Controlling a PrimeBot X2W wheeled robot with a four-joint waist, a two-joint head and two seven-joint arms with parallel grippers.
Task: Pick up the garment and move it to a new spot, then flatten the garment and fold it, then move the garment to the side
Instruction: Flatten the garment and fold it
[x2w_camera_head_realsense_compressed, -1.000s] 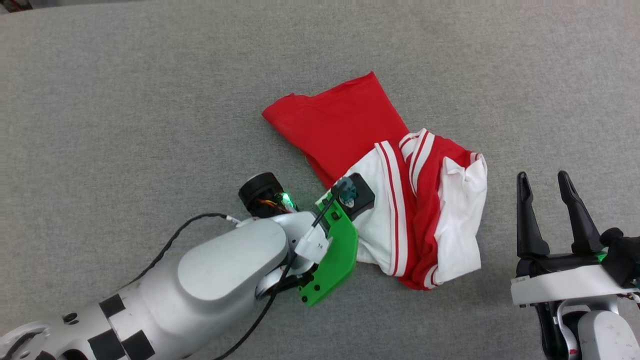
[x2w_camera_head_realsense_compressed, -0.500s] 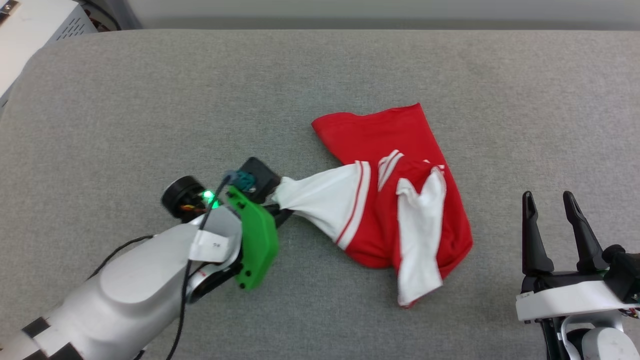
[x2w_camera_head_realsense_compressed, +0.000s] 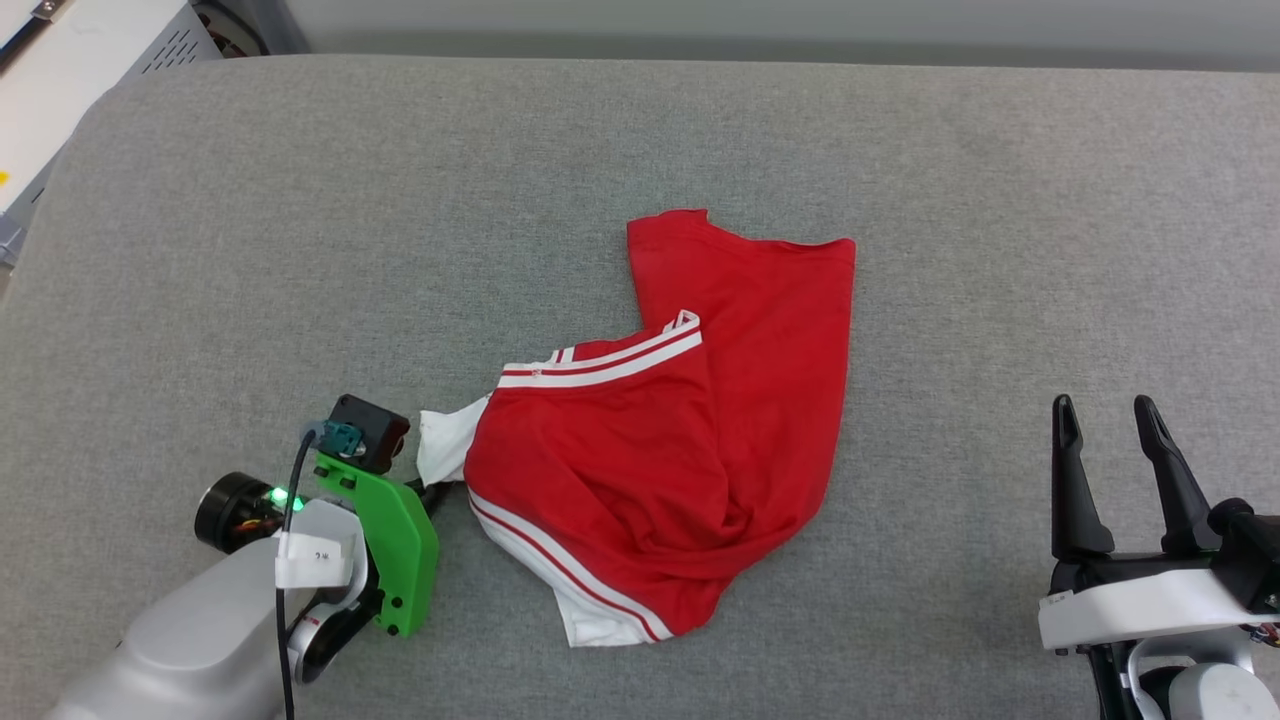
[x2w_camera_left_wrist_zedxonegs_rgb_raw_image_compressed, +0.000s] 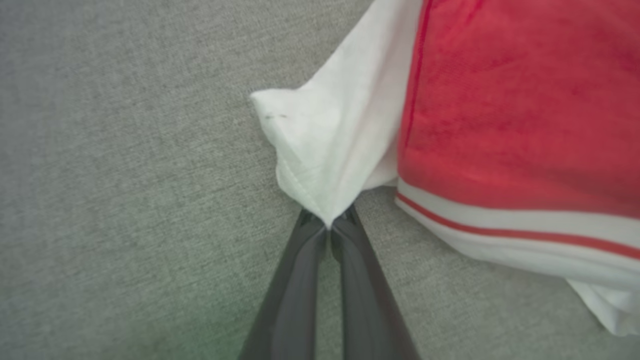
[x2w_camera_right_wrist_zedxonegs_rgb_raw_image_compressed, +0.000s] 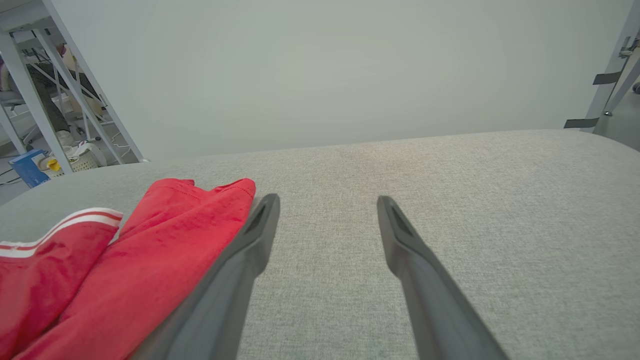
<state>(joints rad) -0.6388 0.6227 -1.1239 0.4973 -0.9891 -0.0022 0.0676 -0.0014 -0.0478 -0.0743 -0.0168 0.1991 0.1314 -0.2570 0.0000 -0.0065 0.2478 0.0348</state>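
- The left gripper (x2w_camera_left_wrist_zedxonegs_rgb_raw_image_compressed: 328, 226) is pinched tight on a white corner of the garment (x2w_camera_head_realsense_compressed: 650, 470).
- The right gripper (x2w_camera_head_realsense_compressed: 1103, 405) has its fingers spread and holds nothing, well apart from the cloth.

This looks like a robotics lab or test room rather than a home. Beyond the right tool (x2w_camera_right_wrist_zedxonegs_rgb_raw_image_compressed: 327, 200), the grey cloth-covered table (x2w_camera_right_wrist_zedxonegs_rgb_raw_image_compressed: 500, 200) ends at a bare, pale wall (x2w_camera_right_wrist_zedxonegs_rgb_raw_image_compressed: 320, 75). Far to that tool's left stands a grey metal frame (x2w_camera_right_wrist_zedxonegs_rgb_raw_image_compressed: 75, 90) with slanted struts, and floor clutter lies beneath it: a blue box (x2w_camera_right_wrist_zedxonegs_rgb_raw_image_compressed: 25, 167) and a white basket (x2w_camera_right_wrist_zedxonegs_rgb_raw_image_compressed: 85, 160). Far to the tool's right, a metal post (x2w_camera_right_wrist_zedxonegs_rgb_raw_image_compressed: 620, 55) carries strips of black tape (x2w_camera_right_wrist_zedxonegs_rgb_raw_image_compressed: 580, 122). In the head view, a white vented case (x2w_camera_head_realsense_compressed: 100, 50) sits off the table's corner, ahead of the tool and far to its left.
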